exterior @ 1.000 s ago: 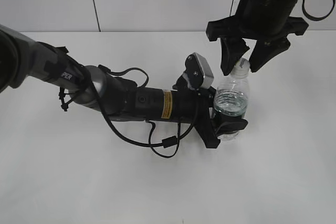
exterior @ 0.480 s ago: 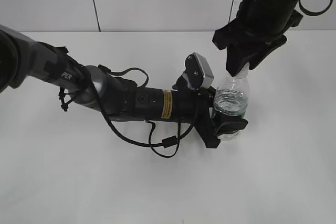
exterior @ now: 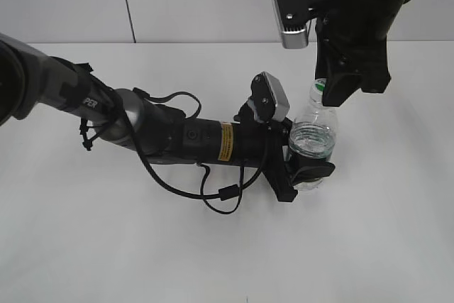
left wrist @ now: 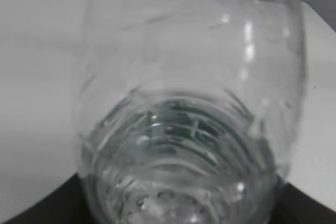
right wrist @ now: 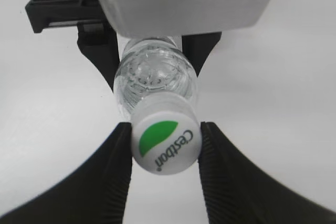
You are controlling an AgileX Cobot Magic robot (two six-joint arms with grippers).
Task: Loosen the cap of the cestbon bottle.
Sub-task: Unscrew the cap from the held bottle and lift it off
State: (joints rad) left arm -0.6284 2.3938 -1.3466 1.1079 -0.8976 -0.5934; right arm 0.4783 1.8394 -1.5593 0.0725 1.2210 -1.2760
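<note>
- We see the small clear plastic cestbon bottle [exterior: 313,140] upright on the white table [exterior: 213,253], its round white cap [right wrist: 165,139] bearing a green leaf.
- Our left gripper [exterior: 301,164] clamps the bottle's body.
- Our right gripper [right wrist: 165,145] pinches the cap between both fingers.

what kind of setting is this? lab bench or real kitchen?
Looks like a lab or test bench, not a kitchen. The plain white table holds only one bottle, with a bare panelled wall behind. The left gripper clamps the bottle; the right gripper is on the cap.
</note>
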